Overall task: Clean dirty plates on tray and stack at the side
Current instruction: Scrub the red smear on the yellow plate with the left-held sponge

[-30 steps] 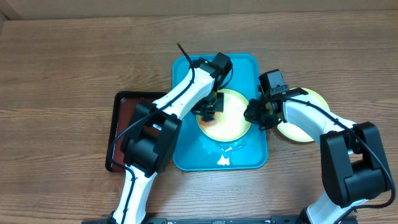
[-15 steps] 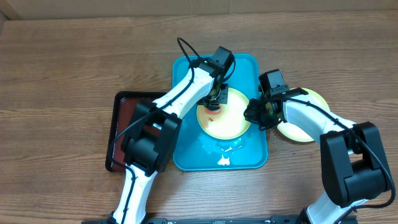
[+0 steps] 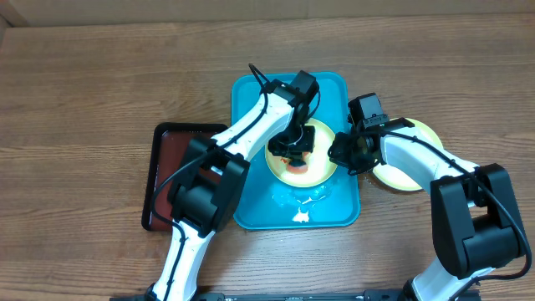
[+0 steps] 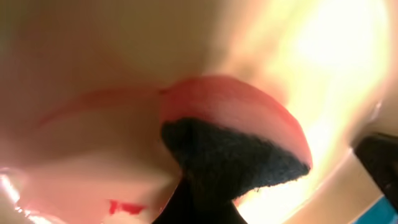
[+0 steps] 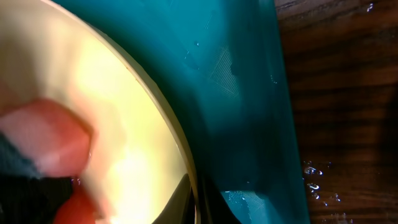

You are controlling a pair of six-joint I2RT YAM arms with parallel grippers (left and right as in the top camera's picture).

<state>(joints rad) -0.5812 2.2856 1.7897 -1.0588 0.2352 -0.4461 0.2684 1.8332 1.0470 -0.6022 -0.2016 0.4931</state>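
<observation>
A yellow-green rimmed plate (image 3: 311, 173) lies on the turquoise tray (image 3: 251, 100). My left gripper (image 3: 298, 140) is shut on a pink-red sponge (image 4: 239, 115) with a black scrub face, and presses it flat on the plate's pale centre (image 4: 93, 56). A red sauce smear (image 4: 124, 206) shows beside the sponge. My right gripper (image 3: 341, 154) is shut on the plate's right rim (image 5: 180, 149), with one dark finger (image 5: 181, 199) above the rim and one below. Another yellow-green plate (image 3: 415, 177) lies on the table to the right of the tray, partly under the right arm.
A dark red-brown tray (image 3: 163, 180) with a black rim sits left of the turquoise one. Water and white foam (image 3: 301, 207) pool on the turquoise tray's near end. Droplets dot the wooden table (image 5: 348, 93) beside the tray's rim.
The left gripper has carried the sponge from the plate's left side slightly up toward its far edge, then back down toward the centre. The right gripper has kept its hold on the rim.
</observation>
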